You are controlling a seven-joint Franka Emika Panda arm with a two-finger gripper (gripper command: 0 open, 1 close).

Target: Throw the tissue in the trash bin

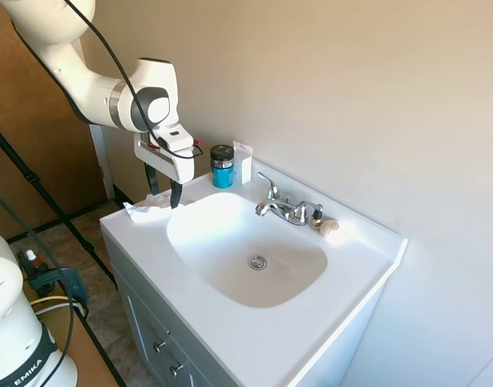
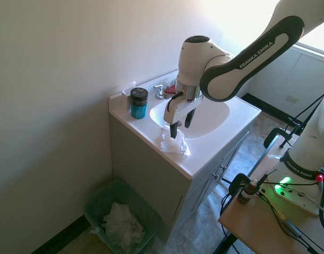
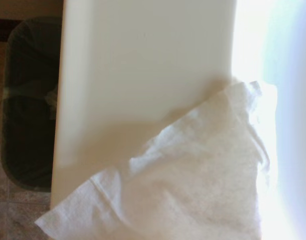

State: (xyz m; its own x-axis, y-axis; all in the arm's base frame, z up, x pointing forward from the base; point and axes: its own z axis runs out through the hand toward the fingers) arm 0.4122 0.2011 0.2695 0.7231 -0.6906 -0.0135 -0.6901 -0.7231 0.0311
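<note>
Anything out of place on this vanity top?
Only the tissue: crumpled on the counter edge beside the basin, under the open gripper, while the bin on the floor already holds white paper. The rest stands upright.

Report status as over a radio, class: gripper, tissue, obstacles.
Gripper open, fingers straddling tissue on vanity counter edge. Tissue not gripped yet. Trash bin on floor below, beside cabinet, path clear.

Bright daylight; wrist view soft, overexposed rightward.
</note>
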